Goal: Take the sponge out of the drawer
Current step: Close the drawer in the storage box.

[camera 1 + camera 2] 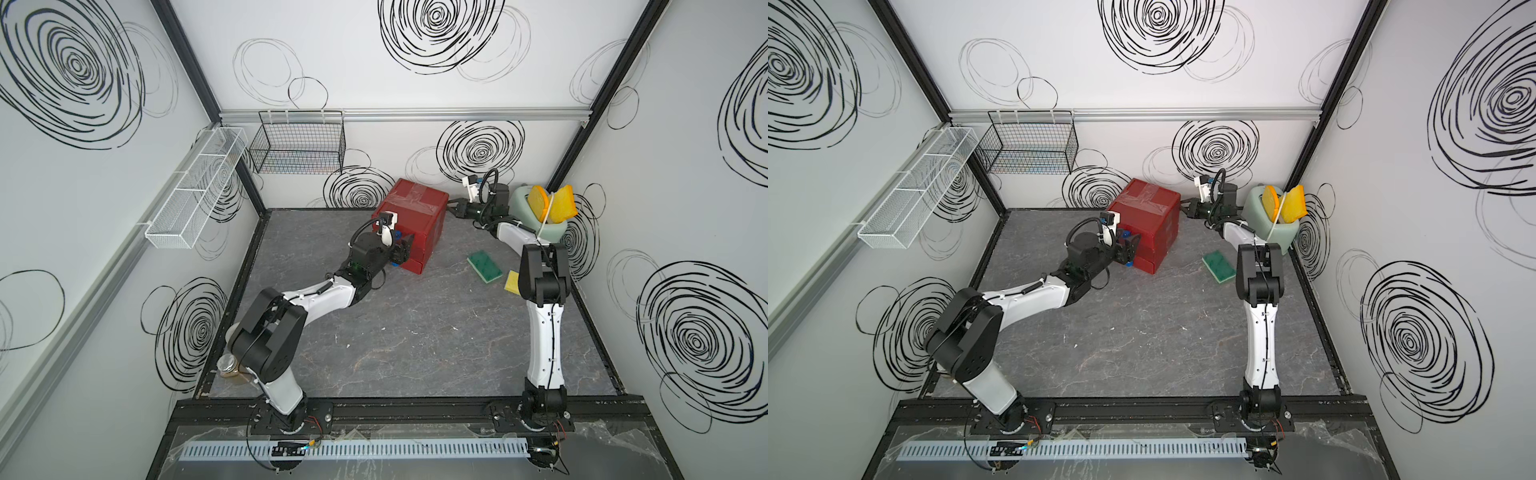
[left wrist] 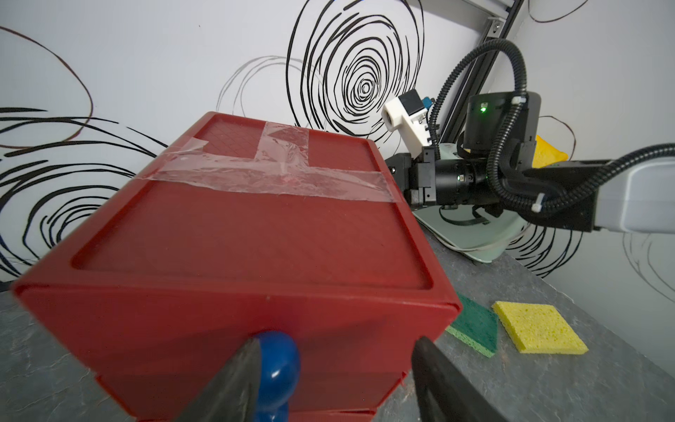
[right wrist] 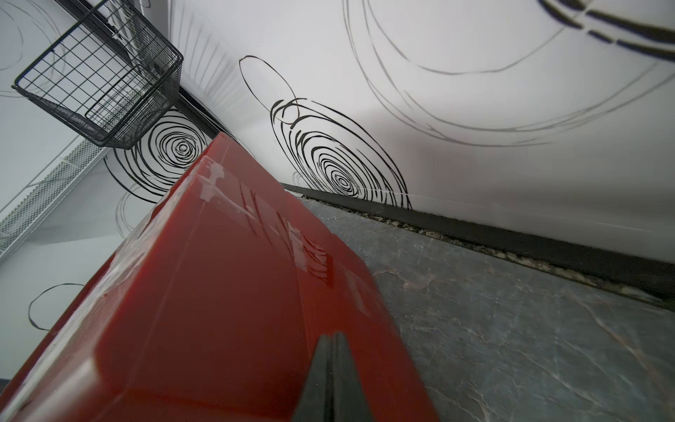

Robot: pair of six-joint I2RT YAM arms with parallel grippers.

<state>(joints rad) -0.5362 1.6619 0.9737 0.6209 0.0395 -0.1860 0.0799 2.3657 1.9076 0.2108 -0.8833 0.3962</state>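
**Reaching for the blue knob on the red drawer unit**

Spreading its jaws wide, the left gripper (image 2: pixel 336 361) is hovering at the front of the red drawer unit (image 1: pixel 411 212). The blue knob (image 2: pixel 279 365) on the upper drawer front is sitting between the fingers, right against the inner side of one finger (image 2: pixel 241 369). The other finger is standing well apart from it. Whether that near finger is touching the knob cannot be told.

The right gripper (image 3: pixel 333 339) is holding its jaws pressed together, gripping nothing. Its tip is pointing at the far side wall of the unit. Actual contact cannot be told.

The drawer fronts are sitting flush, so their insides are hidden. A green sponge (image 1: pixel 484 262) and a yellow sponge (image 1: pixel 512 282) are lying flat on the table (image 1: pixel 415 332). They are lying near the unit and close to each other, on the right arm's side.

Clear tape (image 2: pixel 274 179) is crossing the unit's top. A pale green toaster (image 1: pixel 521 199) is standing in the back corner behind the right arm, holding yellow slices (image 1: pixel 563 203). A black wire basket (image 1: pixel 299 145) is hanging on the back wall.
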